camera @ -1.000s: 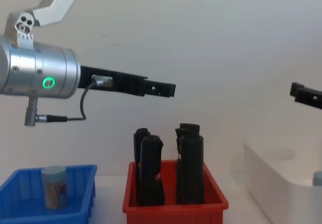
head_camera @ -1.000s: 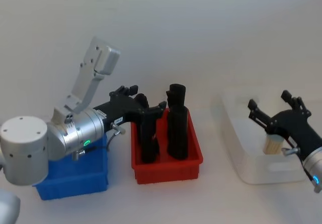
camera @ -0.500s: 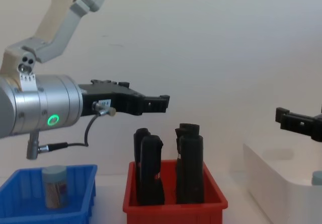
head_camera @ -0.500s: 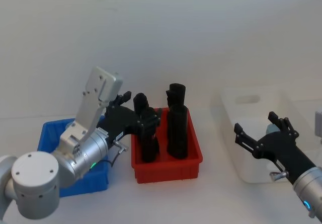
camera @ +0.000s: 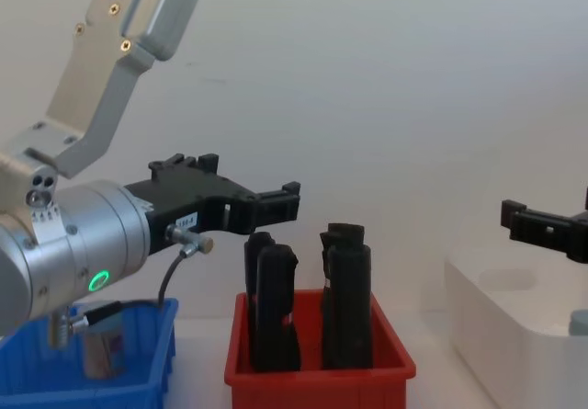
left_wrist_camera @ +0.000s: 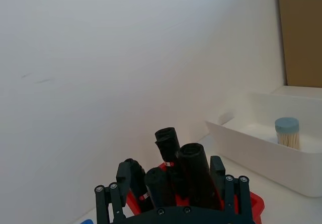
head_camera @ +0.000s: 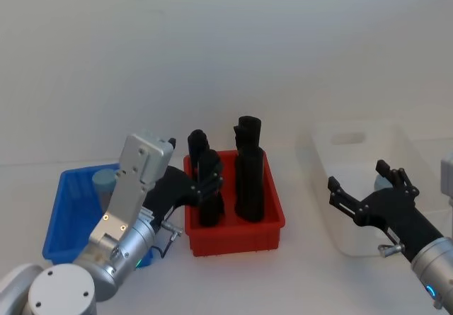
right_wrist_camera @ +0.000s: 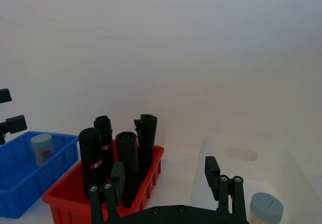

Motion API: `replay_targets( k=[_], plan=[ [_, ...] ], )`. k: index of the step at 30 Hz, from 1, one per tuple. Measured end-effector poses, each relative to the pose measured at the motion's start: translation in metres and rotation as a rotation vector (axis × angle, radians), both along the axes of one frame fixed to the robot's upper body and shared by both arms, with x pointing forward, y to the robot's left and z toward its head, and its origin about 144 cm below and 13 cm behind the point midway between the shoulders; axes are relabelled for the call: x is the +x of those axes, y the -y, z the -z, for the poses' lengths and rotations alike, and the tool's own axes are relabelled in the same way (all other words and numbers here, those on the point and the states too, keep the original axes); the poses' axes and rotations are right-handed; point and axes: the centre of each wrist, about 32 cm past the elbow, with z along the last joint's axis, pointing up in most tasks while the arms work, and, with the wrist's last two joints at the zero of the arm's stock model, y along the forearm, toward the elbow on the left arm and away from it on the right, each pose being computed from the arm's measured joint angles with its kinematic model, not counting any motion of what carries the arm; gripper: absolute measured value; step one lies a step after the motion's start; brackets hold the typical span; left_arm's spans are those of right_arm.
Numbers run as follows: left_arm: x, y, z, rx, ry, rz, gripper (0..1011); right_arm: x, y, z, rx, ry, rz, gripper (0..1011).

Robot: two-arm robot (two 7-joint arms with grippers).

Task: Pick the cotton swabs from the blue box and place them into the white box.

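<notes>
One cotton swabs jar [head_camera: 105, 180] with a grey-blue lid stands in the blue box [head_camera: 65, 216] at the left; the right wrist view shows this jar [right_wrist_camera: 42, 148] in the blue box [right_wrist_camera: 20, 183]. A second jar [right_wrist_camera: 266, 209] sits in the white box [right_wrist_camera: 241, 156] at the right, and the left wrist view has it too [left_wrist_camera: 287, 132]. My left gripper [head_camera: 198, 178] is open and empty, held high between the blue box and the red bin. Just before the white box [head_camera: 354, 141], my right gripper [head_camera: 356, 175] hovers open and empty.
A red bin [head_camera: 237, 233] holding several tall black cylinders [head_camera: 248, 170] stands between the two boxes, close to my left gripper's fingers [camera: 276, 205]. A plain pale wall lies behind. Bare table runs along the front of the boxes.
My left arm has pulled back and dropped, uncovering the jar in the blue box. My right gripper has sunk a little and moved left and toward the front, and now holds nearly still.
</notes>
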Motion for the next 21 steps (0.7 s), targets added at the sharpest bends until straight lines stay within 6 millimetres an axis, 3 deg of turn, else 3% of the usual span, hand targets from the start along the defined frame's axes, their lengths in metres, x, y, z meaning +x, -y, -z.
replay_targets(
  k=[21],
  plan=[
    [-0.0077,0.0032,0.0080,-0.012,0.029,-0.021,1004,0.0001,0.0001,0.0000,0.000,0.000,0.000,1002]
  ],
)
